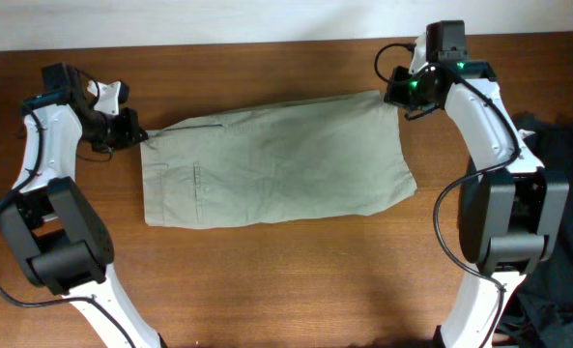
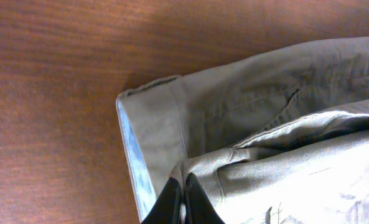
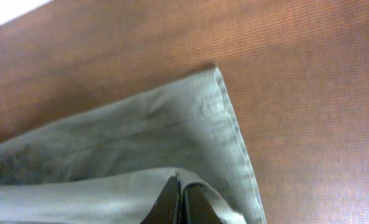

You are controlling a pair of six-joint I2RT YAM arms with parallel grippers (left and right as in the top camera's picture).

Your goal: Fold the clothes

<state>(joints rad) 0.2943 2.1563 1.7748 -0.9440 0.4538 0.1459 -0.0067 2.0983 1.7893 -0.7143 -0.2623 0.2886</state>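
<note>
shorts [image 1: 276, 159] partly lifted off table [image 1: 267, 280] | dark garments [image 1: 568, 145] right edge, well apart

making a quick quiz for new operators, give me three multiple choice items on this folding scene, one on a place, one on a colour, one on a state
1. Where does the left end effector meet the khaki cotton shorts?
A. at a waistband corner
B. at a leg hem
C. in the middle of the cloth

2. What colour is the waistband's inner lining?
A. red
B. black
C. light blue

3. How do the left and the right end effector stand?
A. both wide open
B. both shut on the cloth
C. both out of view

Key: 1 A, the overhead view shows it at the waistband end. 2 C, the left wrist view shows a pale blue strip along the edge. 3 B, each wrist view shows it closed with fabric pinched.
</note>
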